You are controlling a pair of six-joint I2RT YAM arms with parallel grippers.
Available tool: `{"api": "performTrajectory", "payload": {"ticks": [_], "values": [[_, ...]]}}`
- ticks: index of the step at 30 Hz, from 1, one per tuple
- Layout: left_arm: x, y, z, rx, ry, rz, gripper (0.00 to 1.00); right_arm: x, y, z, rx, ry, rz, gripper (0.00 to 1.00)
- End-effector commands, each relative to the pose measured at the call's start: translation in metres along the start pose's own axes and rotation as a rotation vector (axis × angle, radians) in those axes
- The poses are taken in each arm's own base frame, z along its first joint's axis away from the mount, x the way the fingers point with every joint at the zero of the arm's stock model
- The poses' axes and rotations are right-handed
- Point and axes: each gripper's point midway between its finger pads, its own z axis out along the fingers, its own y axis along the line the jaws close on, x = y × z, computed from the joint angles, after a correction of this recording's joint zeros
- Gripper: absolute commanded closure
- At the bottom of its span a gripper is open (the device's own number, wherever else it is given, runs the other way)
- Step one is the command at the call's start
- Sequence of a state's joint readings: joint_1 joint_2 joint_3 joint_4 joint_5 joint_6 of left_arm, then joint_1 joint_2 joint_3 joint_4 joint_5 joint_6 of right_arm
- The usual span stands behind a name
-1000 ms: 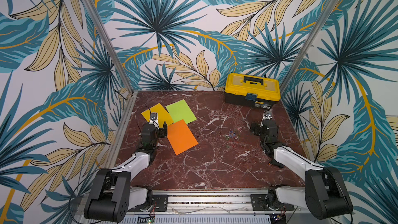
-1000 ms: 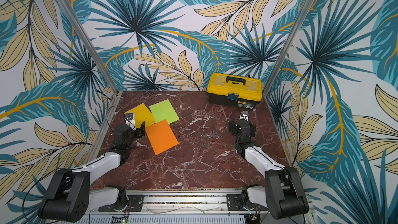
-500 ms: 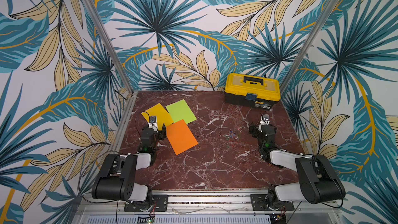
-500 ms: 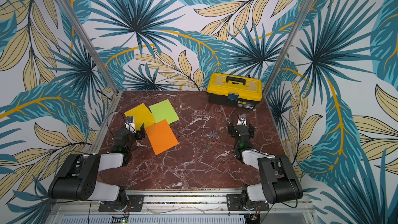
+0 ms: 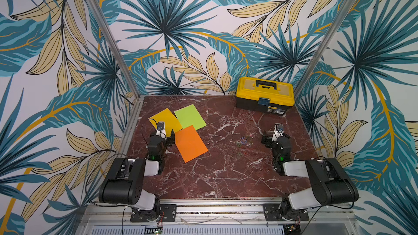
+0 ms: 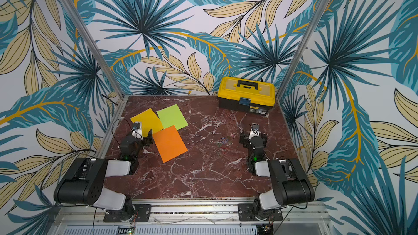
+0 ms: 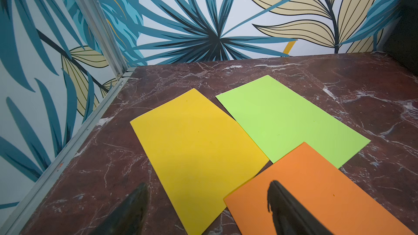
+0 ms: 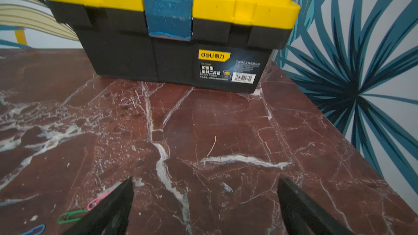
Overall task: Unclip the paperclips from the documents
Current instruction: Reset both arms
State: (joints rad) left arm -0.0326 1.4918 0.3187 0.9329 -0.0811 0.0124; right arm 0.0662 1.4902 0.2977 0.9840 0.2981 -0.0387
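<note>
Paperclips (image 5: 243, 142) of coloured wire lay loose, apart from the bare coloured paper sheets (image 5: 191, 142), and the open, empty left gripper (image 7: 205, 202) and right gripper (image 8: 205, 186) had drawn back, so the task seemed done.

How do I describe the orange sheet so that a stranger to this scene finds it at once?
On the dark red marble table, look away from the yellow toolbox to three paper sheets lying together. The orange sheet is nearest the robot's side, and it lies on top, overlapping the edges of the golden yellow sheet and the lime green sheet.
</note>
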Motion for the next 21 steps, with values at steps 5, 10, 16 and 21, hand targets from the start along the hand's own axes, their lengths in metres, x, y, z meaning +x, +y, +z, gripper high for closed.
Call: {"api": "performTrajectory", "payload": {"ticks": [5, 10, 16, 21], "values": [[-0.0053, 0.0032, 0.0001, -0.005, -0.026, 0.0, 0.16, -0.0131, 0.0016, -0.0033, -0.02, -0.055, 0.008, 0.0], [-0.0057, 0.0044, 0.0011, -0.011, -0.026, -0.002, 0.16, -0.013, -0.0026, -0.0043, 0.003, -0.054, 0.018, 0.01], [-0.0054, 0.0068, 0.0024, -0.025, -0.023, -0.007, 0.15, -0.0127, -0.0052, -0.0006, 0.024, -0.037, 0.021, 0.0], [-0.0057, 0.0076, 0.0032, -0.03, -0.023, -0.011, 0.15, -0.0132, -0.006, -0.0021, 0.026, -0.044, 0.027, 0.0]]}}
